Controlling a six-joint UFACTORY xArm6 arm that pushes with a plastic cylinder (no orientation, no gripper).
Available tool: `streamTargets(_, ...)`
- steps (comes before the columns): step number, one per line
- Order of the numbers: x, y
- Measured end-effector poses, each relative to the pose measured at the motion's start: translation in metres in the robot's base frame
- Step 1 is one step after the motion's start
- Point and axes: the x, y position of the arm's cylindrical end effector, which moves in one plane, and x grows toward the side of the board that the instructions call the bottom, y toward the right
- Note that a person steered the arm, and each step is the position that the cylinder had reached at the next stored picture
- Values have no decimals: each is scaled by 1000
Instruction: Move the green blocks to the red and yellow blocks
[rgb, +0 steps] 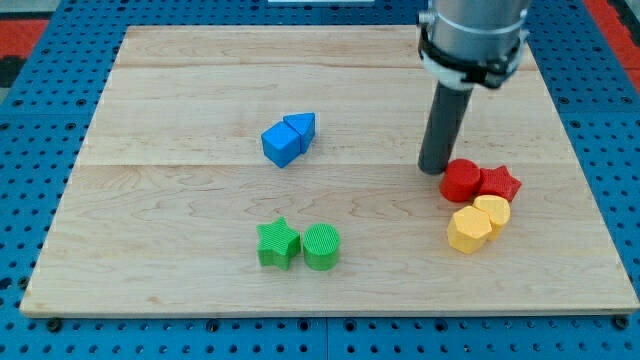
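A green star block (278, 243) and a green cylinder block (322, 247) sit side by side, touching, near the view's bottom middle of the wooden board (170, 200). A red cylinder (461, 181) and a red star (499, 183) sit at the view's right. Two yellow blocks sit just below them: a hexagon-like one (469, 230) and another (493, 211). My tip (435, 169) stands just left of the red cylinder, close to it, far to the right of the green blocks.
Two blue blocks sit together near the board's middle: a cube (281, 144) and a triangular one (302, 126). A blue perforated surface (30, 150) surrounds the board.
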Motion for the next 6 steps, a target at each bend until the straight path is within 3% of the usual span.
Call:
streamTargets(1,-26,-63)
streamTargets(3,12,-215)
streamTargets(4,51,-263)
streamTargets(5,105,-265)
streamTargets(6,106,-194)
